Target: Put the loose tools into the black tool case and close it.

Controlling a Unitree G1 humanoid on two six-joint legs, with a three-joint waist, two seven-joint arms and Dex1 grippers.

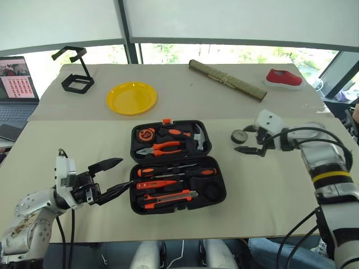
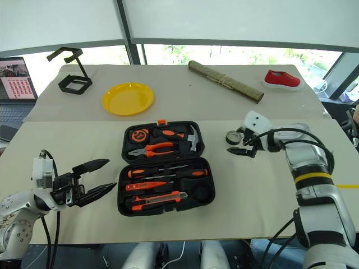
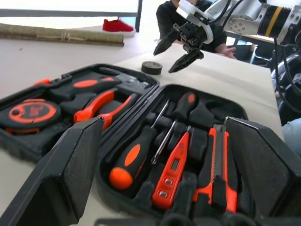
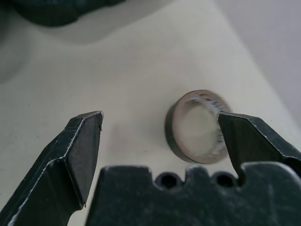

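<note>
No words or numbers can be read on anything here. The laptop [image 1: 17,78] screen shows rows of tiny pictures, too small to make out. The tape measure [image 3: 29,113] in the black tool case [image 1: 216,193] has a dark mark, but no clear letters.

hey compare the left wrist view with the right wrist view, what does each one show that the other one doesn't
Left wrist view alone: the open black tool case with two screwdrivers, the tester screwdriver and the utility knife in their slots, plus the pliers, a red shoe, a rolled mat, and the right gripper with open jaws.

Right wrist view alone: a close look at the tape roll's hollow centre, lying flat on bare table, beside one finger.

Both: the tape roll, outside the case, ungripped.
</note>
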